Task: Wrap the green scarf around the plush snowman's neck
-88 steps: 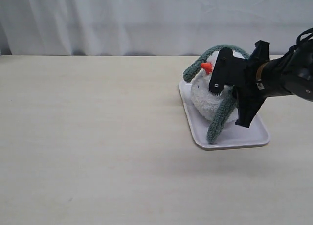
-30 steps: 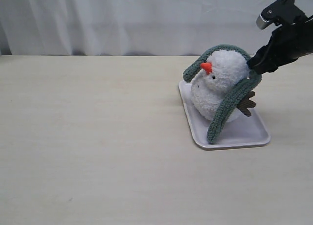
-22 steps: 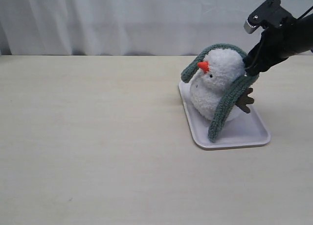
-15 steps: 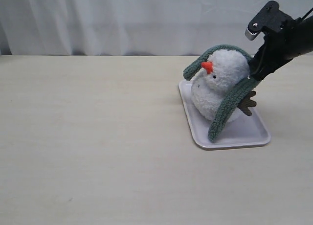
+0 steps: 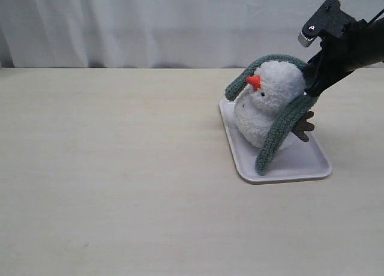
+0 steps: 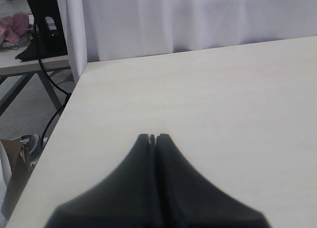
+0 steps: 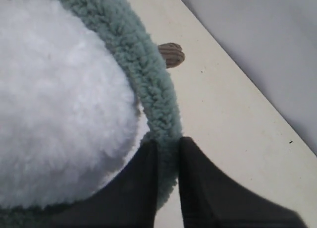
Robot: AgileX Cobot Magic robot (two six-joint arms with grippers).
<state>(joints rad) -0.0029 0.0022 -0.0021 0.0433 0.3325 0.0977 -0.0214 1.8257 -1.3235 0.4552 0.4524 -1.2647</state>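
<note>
The green scarf (image 5: pixel 281 125) loops over the head of the plush snowman (image 5: pixel 264 108), right of centre in the exterior view, on the white tray (image 5: pixel 312 165). It looks soft, light and limp, likely to slip off the fluff, so a pinch across its narrow width suits. The right gripper (image 7: pixel 168 151) pinches it so; the left gripper (image 6: pixel 152 138) is clenched, empty. Earlier the right gripper hung low before the body; now it sits high behind the head
</note>
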